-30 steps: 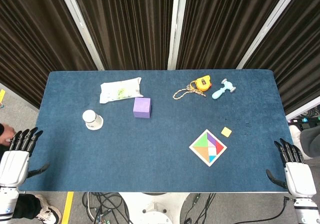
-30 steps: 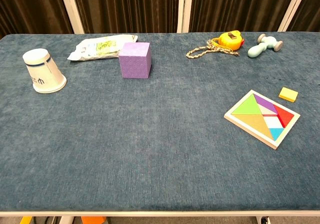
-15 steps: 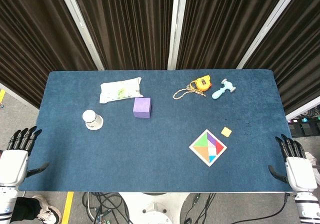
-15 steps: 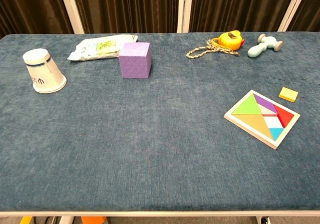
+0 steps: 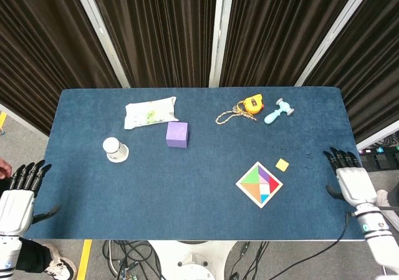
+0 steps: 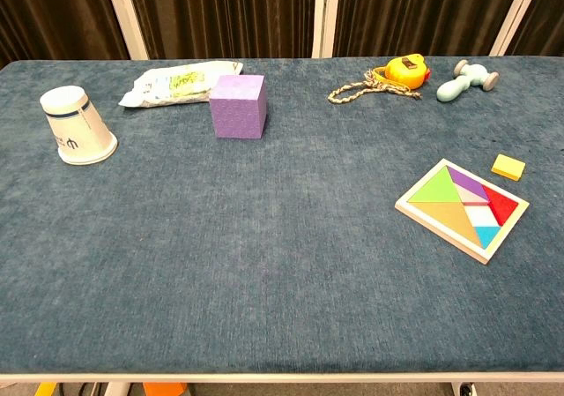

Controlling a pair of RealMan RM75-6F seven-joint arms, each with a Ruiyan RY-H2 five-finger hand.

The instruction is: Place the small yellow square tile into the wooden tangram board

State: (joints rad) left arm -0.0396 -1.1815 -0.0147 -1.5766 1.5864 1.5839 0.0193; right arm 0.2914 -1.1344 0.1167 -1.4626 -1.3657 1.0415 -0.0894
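The small yellow square tile (image 5: 282, 164) (image 6: 508, 167) lies flat on the blue table, just right of and beyond the wooden tangram board (image 5: 259, 184) (image 6: 462, 209). The board holds coloured pieces and shows one pale bare slot near its right side. In the head view my right hand (image 5: 349, 179) hovers over the table's right edge, fingers spread, holding nothing, a short way right of the tile. My left hand (image 5: 19, 199) hangs off the table's left front corner, fingers apart and empty. Neither hand shows in the chest view.
A purple cube (image 5: 177, 134), a white paper cup (image 5: 115, 149) turned upside down and a white packet (image 5: 150, 112) lie on the left half. An orange tape measure with a cord (image 5: 247, 107) and a light blue toy hammer (image 5: 278, 111) sit at the back right.
My right hand has moved forward and inward from beyond the front right corner to the table's right edge. The left hand has barely shifted. The tile and board have not moved.
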